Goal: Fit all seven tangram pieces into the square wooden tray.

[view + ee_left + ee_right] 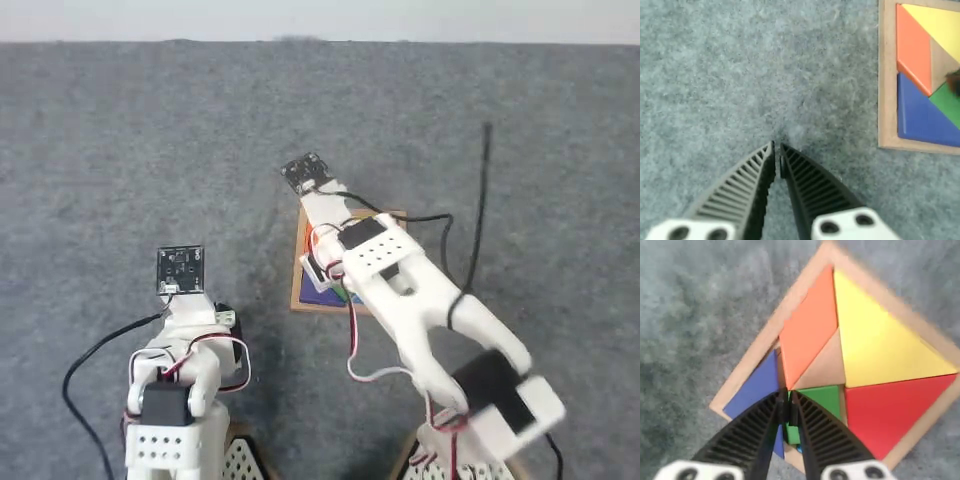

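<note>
A grey, felt-like surface (pixel 150 130) runs back to a pale wall (pixel 320 18). The square wooden tray (pixel 776 325) sits right under the right end effector (pixel 788 407), whose fingers are pressed together on nothing, tips over the green piece (pixel 826 397) beside the blue piece (pixel 757 387). Beyond the tips lie the orange piece (pixel 810 330), yellow piece (pixel 880 340) and red piece (pixel 890 410) (a wood-coloured triangle (pixel 822 370) sits among them). The left end effector (pixel 777 148), closed and empty, hangs over bare surface, the tray off to its side.

Tray (pixel 769 340) rim was pale wood. Green piece (pixel 827 396) lay at the right gripper (pixel 788 407) tips, blue piece (pixel 757 390) beside them; orange piece (pixel 810 335), yellow piece (pixel 875 345) and red piece (pixel 887 410) beyond. Fingers (pixel 747 435) were black, ribbed. Table (pixel 690 315) was mottled grey.
</note>
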Available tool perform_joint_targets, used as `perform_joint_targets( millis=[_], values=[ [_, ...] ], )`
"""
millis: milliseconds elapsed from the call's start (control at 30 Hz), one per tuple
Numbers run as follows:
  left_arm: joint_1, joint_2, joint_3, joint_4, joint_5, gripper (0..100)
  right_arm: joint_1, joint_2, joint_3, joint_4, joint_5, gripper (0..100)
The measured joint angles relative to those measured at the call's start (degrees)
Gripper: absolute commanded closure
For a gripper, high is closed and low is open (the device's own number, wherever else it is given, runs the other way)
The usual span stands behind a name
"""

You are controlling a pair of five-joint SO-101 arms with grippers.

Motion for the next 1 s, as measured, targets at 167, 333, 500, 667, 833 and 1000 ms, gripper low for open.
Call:
perform_joint_targets(
  millis=[167,333,500,667,833,1000],
  values=[
    [0.00,0.00,0.00,0.00,0.00,99,-2.90,-4.22,4.66,0.00,2.20,97.8],
    [0.00,0.00,0.00,0.00,0.00,99,-7.65,-3.96,4.92,0.00,2.73,97.8],
    [0.00,0.00,0.00,0.00,0.00,99,-7.91,-0.44,4.92,-0.26,2.90,97.8],
    [0.00,0.00,0.00,0.00,0.00,99,-6.95,2.29,4.40,-1.67,2.90,97.8],
    [0.00,0.00,0.00,0.00,0.00,99,-4.57,5.89,2.37,-1.85,2.99,97.8],
    [0.00,0.00,0.00,0.00,0.00,99,-4.48,7.30,0.70,-1.76,4.31,97.8]
  ],
)
